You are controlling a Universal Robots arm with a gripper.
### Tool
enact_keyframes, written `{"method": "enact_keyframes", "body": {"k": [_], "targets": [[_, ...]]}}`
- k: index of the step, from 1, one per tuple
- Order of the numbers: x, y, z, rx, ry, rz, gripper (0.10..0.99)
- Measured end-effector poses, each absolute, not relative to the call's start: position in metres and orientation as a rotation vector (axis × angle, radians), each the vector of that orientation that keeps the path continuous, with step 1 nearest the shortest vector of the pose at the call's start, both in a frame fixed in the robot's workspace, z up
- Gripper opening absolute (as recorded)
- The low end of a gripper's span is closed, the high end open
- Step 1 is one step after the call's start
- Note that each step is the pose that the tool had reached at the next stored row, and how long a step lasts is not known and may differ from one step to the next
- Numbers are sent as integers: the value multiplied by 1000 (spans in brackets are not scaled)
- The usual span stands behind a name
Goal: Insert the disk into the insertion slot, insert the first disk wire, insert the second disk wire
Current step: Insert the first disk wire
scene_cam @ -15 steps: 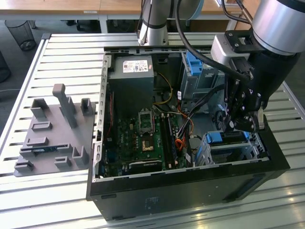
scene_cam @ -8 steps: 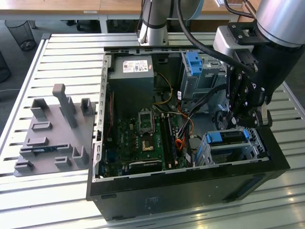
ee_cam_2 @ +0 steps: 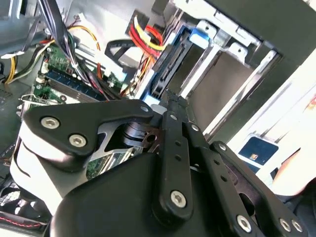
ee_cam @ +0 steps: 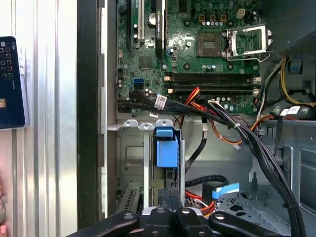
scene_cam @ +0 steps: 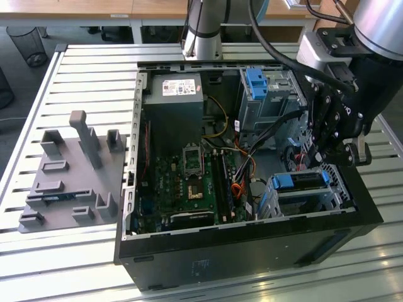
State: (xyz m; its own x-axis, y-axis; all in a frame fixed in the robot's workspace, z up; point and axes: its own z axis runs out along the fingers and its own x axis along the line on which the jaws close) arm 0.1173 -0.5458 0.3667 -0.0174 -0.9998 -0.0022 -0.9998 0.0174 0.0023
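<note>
The disk (scene_cam: 302,180), in its bright blue caddy, sits inside the insertion slot (scene_cam: 272,196), a low silver cage at the case's front corner on the exterior view's right. The first wrist view shows the disk's blue end (ee_cam: 166,150) edge-on between the slot's walls (ee_cam: 131,158). My gripper (scene_cam: 324,157) hangs just above the disk. Its black fingers are shut together, with the gripper's tip (ee_cam: 170,195) right at the disk's edge. In the second wrist view the gripper (ee_cam_2: 169,98) points at the dark disk (ee_cam_2: 170,64). I see nothing between the fingers. Loose black and red wires (ee_cam: 212,111) run beside the slot.
A taller grey cage with a blue-fronted caddy (scene_cam: 259,85) stands behind the slot. The motherboard (scene_cam: 189,182) and power supply (scene_cam: 173,94) take up the case's middle and back. A grey fixture board (scene_cam: 69,176) lies outside the case on the slatted table, at the exterior view's left.
</note>
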Motion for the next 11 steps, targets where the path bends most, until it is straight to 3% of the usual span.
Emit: {"method": "enact_keyframes", "body": {"k": [11], "targets": [[128, -533, 363, 2186, -2245, -22, 106]]}}
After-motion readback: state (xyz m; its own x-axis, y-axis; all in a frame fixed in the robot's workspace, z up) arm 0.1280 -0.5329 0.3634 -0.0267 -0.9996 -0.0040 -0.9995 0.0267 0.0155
